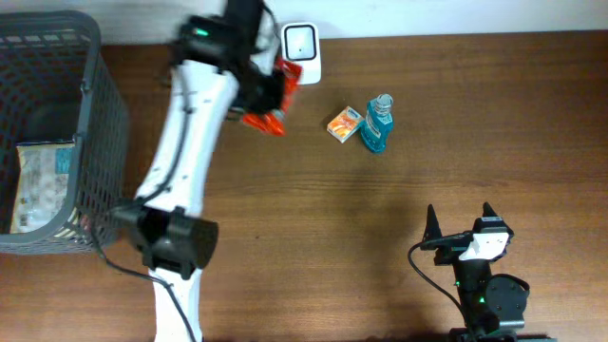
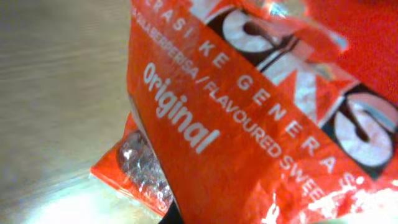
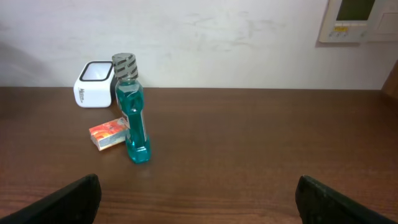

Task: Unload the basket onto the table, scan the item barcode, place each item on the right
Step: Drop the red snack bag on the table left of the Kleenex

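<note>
A red sweets packet (image 1: 269,120) printed "Original" hangs in the air just left of the white scanner (image 1: 302,45), with my left gripper (image 1: 270,93) shut on it. The packet (image 2: 249,124) fills most of the left wrist view and hides the fingers; no barcode shows there. My right gripper (image 1: 460,217) hangs still at the front right, open and holding nothing; its two dark fingers (image 3: 74,199) stand wide apart over bare wood. The scanner (image 3: 93,84) also shows in the right wrist view, at the back left by the wall.
A blue bottle (image 1: 378,123) with a grey cap stands right of the scanner, a small orange box (image 1: 344,124) beside it. A grey mesh basket (image 1: 100,114) at the far left holds a pale packet (image 1: 43,185). Both bottle (image 3: 134,118) and box (image 3: 111,134) face the right wrist.
</note>
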### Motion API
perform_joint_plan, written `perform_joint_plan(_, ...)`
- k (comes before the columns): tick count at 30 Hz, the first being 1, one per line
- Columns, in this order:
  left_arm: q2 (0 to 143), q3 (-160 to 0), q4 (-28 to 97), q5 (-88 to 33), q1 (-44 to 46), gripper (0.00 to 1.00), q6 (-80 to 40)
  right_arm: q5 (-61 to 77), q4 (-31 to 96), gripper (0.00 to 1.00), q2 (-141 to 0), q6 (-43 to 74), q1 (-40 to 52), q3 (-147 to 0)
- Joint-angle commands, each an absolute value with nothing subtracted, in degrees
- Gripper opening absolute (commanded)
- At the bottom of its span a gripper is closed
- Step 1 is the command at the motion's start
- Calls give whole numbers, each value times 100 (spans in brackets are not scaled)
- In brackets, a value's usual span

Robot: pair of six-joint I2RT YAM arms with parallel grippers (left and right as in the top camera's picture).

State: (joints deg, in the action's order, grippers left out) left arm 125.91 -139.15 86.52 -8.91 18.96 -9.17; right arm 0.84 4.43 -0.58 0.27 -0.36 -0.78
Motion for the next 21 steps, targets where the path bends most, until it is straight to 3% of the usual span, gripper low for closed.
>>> perform_joint_plan(1, 12514, -12639, 7911, -545, 2119, 0, -803, 36, 456, 99, -21, 89, -1, -32)
perform_joint_plan(7, 12516, -11041, 5900, -464, 2128, 0, -825, 38, 456, 99, -21, 89, -1, -32)
perform_joint_plan(13, 12545, -10523, 5142, -543, 2139, 1, -1092, 38, 456, 98, -21, 89, -1, -32)
perform_joint_plan(14, 12547, -10503, 5146, -615, 2139, 7, -1105, 38, 456, 99, -21, 89, -1, -32)
perform_joint_plan(15, 12545, -10503, 5148, -685, 2139, 30, -1103, 38, 456, 98, -21, 89, -1, -32)
perform_joint_plan(16, 12545, -10503, 5137, -784, 2139, 33, -1103, 36, 456, 98, -21, 89, -1, -32)
perform_joint_plan(18, 12538, -10527, 5105, -1033, 2137, 51, -1100, 38, 456, 99, -21, 89, -1, -32)
perform_joint_plan(19, 12477, -10674, 5166, -1184, 2117, 57, -1057, 36, 456, 99, -21, 89, -1, -32)
perform_joint_plan(21, 12331, -11072, 5371, -1177, 2115, 57, -1057, 36, 456, 99, -21, 89, -1, -32)
